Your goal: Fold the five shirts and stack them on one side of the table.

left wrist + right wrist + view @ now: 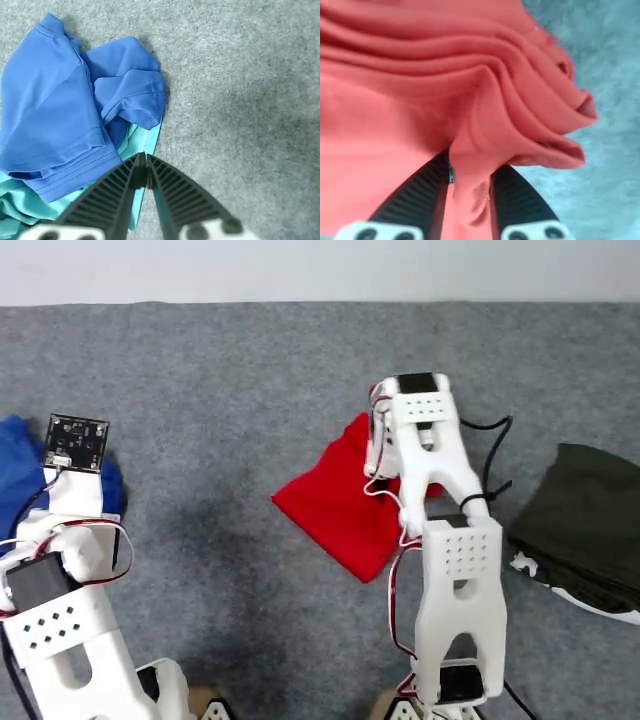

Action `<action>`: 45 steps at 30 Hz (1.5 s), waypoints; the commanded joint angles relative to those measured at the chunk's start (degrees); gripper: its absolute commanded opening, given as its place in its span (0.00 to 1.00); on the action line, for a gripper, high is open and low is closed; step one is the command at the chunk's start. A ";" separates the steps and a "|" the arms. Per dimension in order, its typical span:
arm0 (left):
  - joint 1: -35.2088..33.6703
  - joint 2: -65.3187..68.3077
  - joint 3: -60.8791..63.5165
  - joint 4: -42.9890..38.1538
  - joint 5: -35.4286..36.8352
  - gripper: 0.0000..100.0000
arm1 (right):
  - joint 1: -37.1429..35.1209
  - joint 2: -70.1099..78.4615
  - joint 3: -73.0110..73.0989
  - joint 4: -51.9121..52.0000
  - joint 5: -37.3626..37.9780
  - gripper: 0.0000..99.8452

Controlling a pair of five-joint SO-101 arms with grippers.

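Note:
A red shirt lies folded at the table's middle. My right gripper is shut on a bunched fold of the red shirt, and its arm leans over the shirt's right side. At the left edge a blue shirt lies crumpled on a light teal shirt. In the left wrist view the blue shirt shows loose sleeves. My left gripper hangs above the edge of that pile, fingers shut with nothing between them. A dark green shirt lies folded at the right.
Grey carpet covers the table. Something white peeks out under the dark green shirt. Open carpet lies between the blue pile and the red shirt, and along the far side.

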 commanded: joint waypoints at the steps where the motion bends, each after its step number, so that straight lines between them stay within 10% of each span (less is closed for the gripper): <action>1: -0.09 -1.14 -0.84 -0.44 -0.53 0.01 | 3.03 -11.21 4.48 2.68 7.12 0.01; 11: 0.00 -1.14 -0.84 -0.88 -0.62 0.01 | 11.82 -34.42 8.70 2.24 29.45 0.01; 45: 4.04 -1.05 -3.38 -0.44 -0.35 0.01 | 45.76 -25.54 2.46 -11.91 46.86 0.01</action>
